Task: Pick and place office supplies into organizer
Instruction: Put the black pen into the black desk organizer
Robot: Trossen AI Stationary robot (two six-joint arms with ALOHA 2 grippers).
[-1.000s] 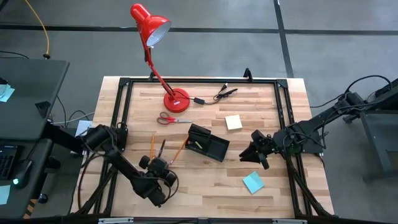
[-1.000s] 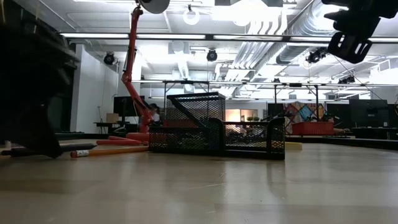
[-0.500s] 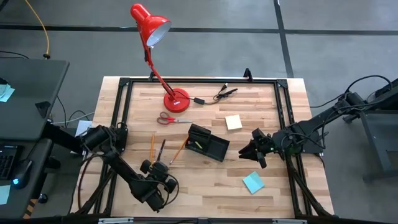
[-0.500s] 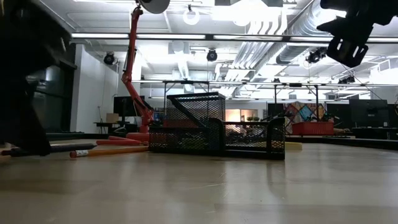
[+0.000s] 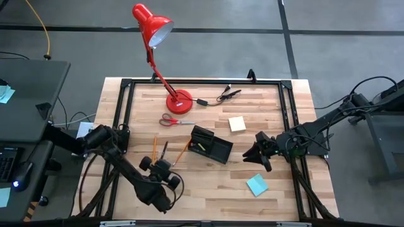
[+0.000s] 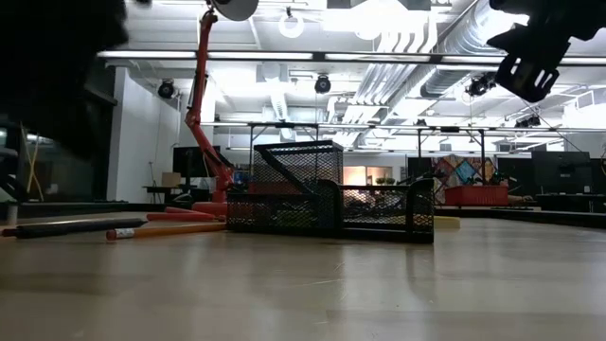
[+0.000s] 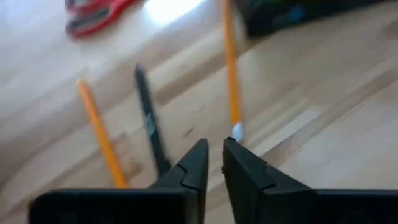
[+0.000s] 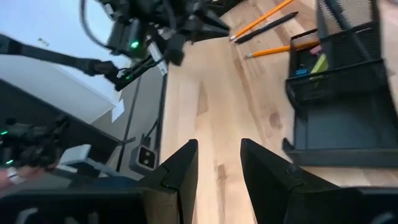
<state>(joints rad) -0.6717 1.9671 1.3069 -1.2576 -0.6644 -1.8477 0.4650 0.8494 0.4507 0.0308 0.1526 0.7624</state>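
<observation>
**Asker:** So, where does everything sit on the counter [image 5: 208,189]?

**Describer:** Roughly at the middle stands the organizer [image 5: 212,144], a low black mesh tray. Just to its left lie two orange pencils, one [image 5: 180,154] slanting with its far tip close to the tray, the other [image 5: 154,146] farther left, and a dark pen [image 5: 164,151] between them. Red-handled scissors [image 5: 173,120] lie farther back, near the base of a red desk lamp [image 5: 178,101]. A pale yellow sticky pad [image 5: 237,123] rests to the right of the scissors, and a teal-blue pad [image 5: 257,185] lies near the front right.

**Asker:** And the arms?

**Describer:** The left pincer [image 7: 213,163] hangs just on the near side of the pencils and pen, its fingers almost touching with only a sliver of a gap, and nothing between them. The eraser end of the slanting pencil lies just past the fingertips. The right pincer [image 8: 217,163] waits to the right of the tray, fingers partly apart, holding nothing.

**Asker:** What could go wrong?

**Describer:** In my judgement, the narrow gap is the risk. Lowered as it stands, the fingers may press on the pencil instead of straddling it, rolling it toward the pen or knocking it against the tray. The three thin items lie near each other, so a slightly off approach could pinch two, or none.
</observation>
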